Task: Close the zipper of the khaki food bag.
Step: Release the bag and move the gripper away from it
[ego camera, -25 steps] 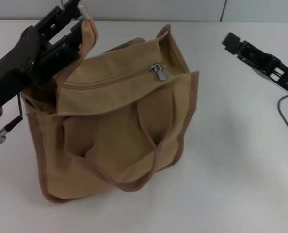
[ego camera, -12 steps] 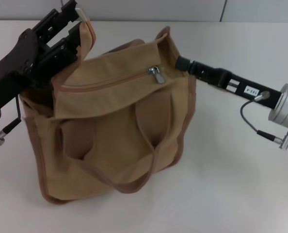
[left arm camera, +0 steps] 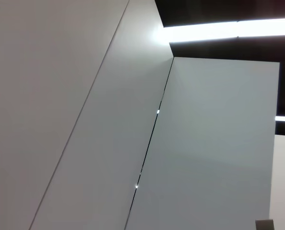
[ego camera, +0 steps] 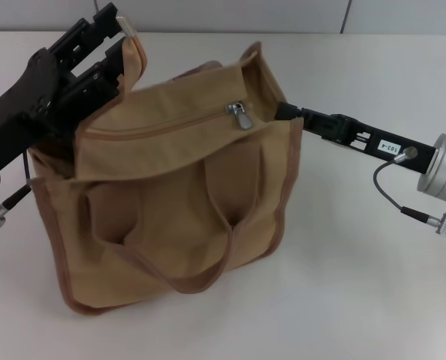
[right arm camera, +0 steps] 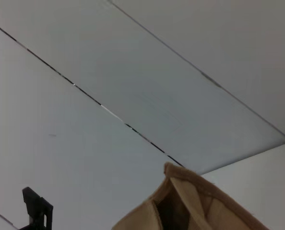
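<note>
You have the khaki food bag (ego camera: 178,202) standing on the table (ego camera: 373,285), a bit to your left. The zipper (ego camera: 167,124) runs along the top of the bag, and its pull tab (ego camera: 240,114) sits near the right end. Your left gripper (ego camera: 110,45) is at the bag's back left corner. Your right gripper (ego camera: 283,112) touches the bag's right top edge, just beside the pull tab.

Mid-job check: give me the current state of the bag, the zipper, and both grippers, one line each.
khaki food bag: upright on the table, handles drooping down its front.
zipper: looks closed up to the pull tab near the bag's right end.
left gripper: open at the bag's left top corner.
right gripper: at the bag's right top edge, tips hidden.
</note>
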Robot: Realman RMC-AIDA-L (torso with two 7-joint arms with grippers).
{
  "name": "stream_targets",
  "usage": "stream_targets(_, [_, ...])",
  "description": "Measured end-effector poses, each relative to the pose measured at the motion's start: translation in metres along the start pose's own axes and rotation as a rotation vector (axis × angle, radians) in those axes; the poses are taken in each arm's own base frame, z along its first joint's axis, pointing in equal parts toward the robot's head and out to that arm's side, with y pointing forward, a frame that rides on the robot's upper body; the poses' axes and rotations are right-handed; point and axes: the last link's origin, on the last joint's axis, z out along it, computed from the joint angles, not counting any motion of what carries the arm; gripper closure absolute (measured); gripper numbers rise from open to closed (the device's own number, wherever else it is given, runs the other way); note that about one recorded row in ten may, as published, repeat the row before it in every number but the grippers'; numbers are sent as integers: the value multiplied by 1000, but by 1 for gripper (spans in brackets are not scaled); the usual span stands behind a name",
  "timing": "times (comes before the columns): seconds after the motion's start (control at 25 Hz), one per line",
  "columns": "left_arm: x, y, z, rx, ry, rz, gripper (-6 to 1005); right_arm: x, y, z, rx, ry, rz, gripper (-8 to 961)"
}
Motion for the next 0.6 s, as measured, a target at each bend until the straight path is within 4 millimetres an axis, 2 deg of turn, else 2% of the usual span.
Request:
stream_targets(0.16, [0,-2,-4,22,-10,23,227,-3,-2,-5,11,-23,-1,704])
stream_targets(0.24, [0,-5,-9,51,-31,47,227,-8,-4,-13,26,-52,2,796])
stream_targets(0.28, [0,-9,-16,97,-61,68,227,-14,-6,-24,47,-92,6,843])
stream_targets(0.36, [0,-11,-20,121,-73,78,227,-16,-7,-29,56,-113,8,935])
stream_targets(0.4, [1,-13,-27,160,-90,94,227,-20,-9,-40,74,-157,12,938])
stream_targets(0.56, [6,-15,-39,201,-104,114,227,-22,-10,-47,84,-183,14,951])
stream_targets(0.6, [12,-16,-47,224,-91,133,227,-21,-10,-47,84,-181,11,954])
